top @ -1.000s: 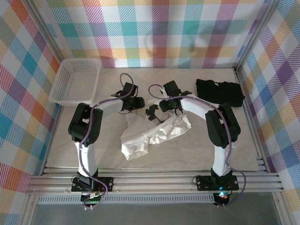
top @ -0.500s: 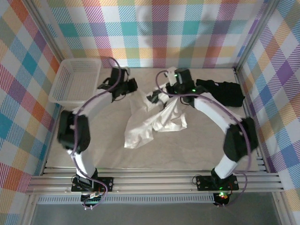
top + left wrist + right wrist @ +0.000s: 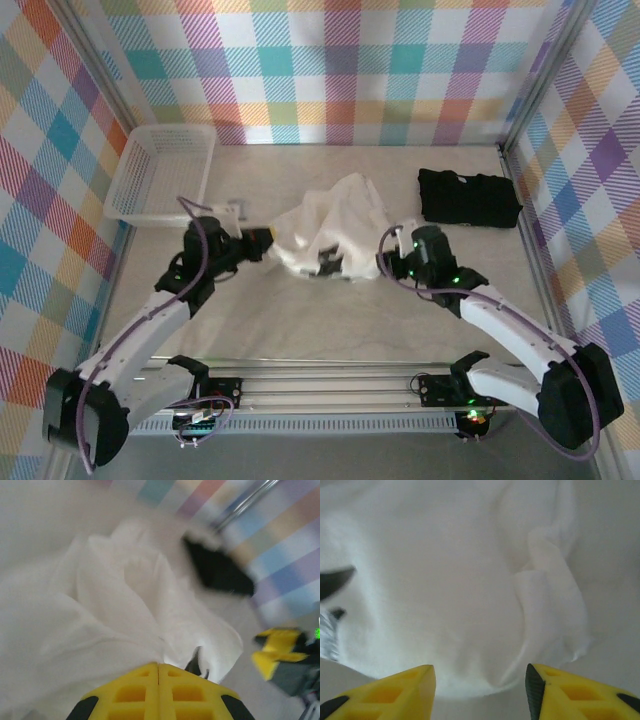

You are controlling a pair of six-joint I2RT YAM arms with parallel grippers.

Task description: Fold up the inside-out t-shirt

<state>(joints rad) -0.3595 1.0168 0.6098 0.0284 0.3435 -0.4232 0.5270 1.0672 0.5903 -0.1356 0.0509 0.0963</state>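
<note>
**Pinching on one side, spread on the other**

We are pinching the left edge of the inside-out t-shirt [image 3: 330, 215] with our left tool [image 3: 262, 241], its fingers pressed together. Our right tool [image 3: 479, 669] is hanging spread at the right edge. The shirt is lying rumpled mid-counter [image 3: 300, 320], between the white basket [image 3: 160, 170] and the black garment [image 3: 468, 197].

Shirt bunched farther back, both grippers raised higher.
The inside-out t-shirt [image 3: 330, 225], which trailed toward the near edge a second ago, now sits heaped farther back on the counter [image 3: 300, 320]. The left end effector [image 3: 266, 243] has closed on its left edge. The right end effector [image 3: 384, 266] has drawn back to its right edge, jaws parted.
</note>
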